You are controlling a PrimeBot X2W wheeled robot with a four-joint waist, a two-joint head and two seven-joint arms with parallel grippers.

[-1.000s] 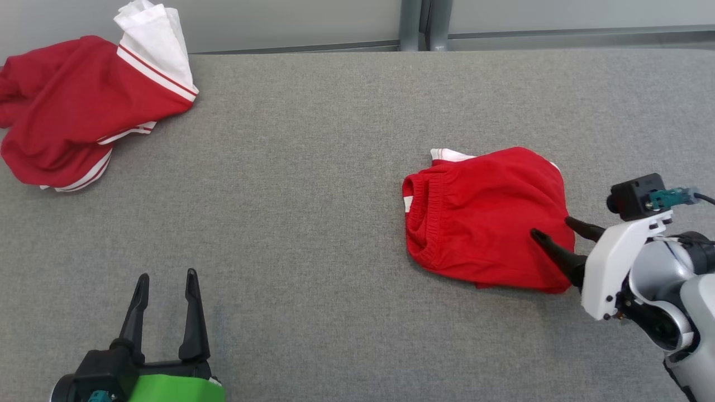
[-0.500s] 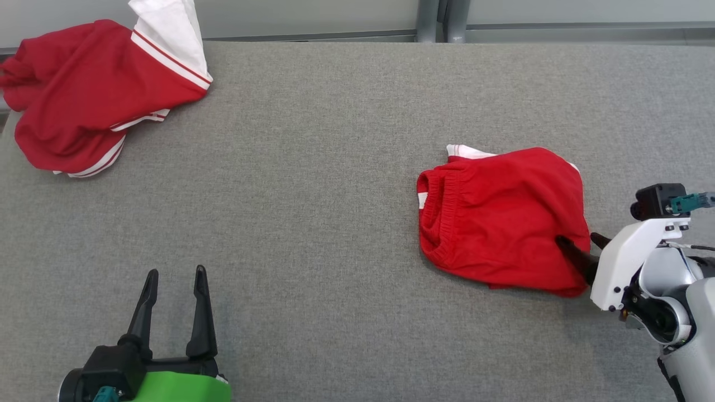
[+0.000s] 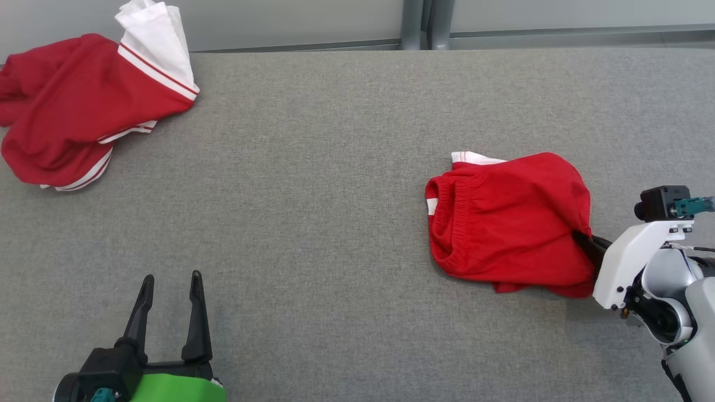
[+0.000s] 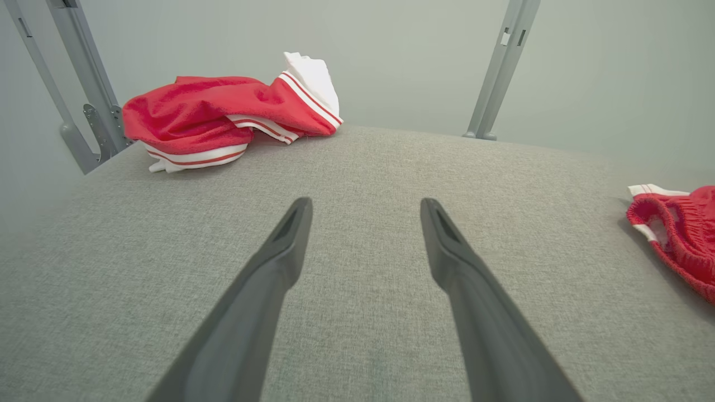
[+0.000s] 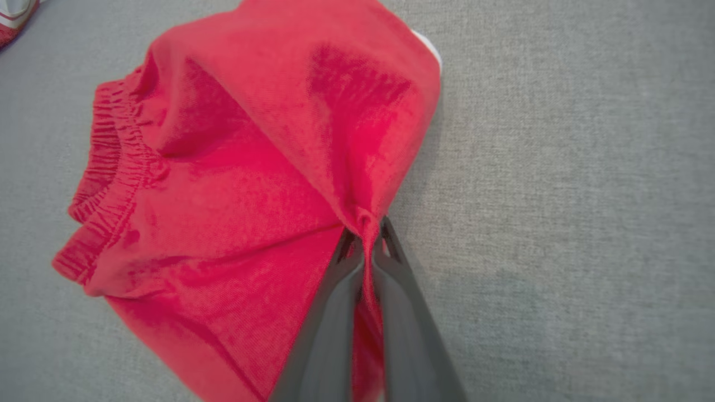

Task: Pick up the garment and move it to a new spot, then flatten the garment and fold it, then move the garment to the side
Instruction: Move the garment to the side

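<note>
The garment, a pair of red shorts (image 3: 508,218) with an elastic waistband and white trim, lies bunched on the right of the grey table. My right gripper (image 3: 585,240) is shut on a pinch of red cloth at the shorts' right edge; in the right wrist view the fingertips (image 5: 385,240) squeeze a gathered fold of the shorts (image 5: 234,178). At the lower left, my left gripper (image 3: 170,285) stands open over bare table, nothing between its fingers (image 4: 290,240). The shorts' waistband (image 4: 678,234) peeks in at the right edge of the left wrist view.
A second red garment with white stripes (image 3: 84,106) lies heaped at the table's far left corner, also in the left wrist view (image 4: 223,117). Grey metal posts (image 3: 422,25) stand behind the table's (image 3: 313,195) back edge. A wide stretch of grey cloth lies between the two garments.
My right gripper went from open over the shorts' right part to shut on their right edge, and the shorts shifted slightly to the right. The camera swayed; the left gripper stayed put.
</note>
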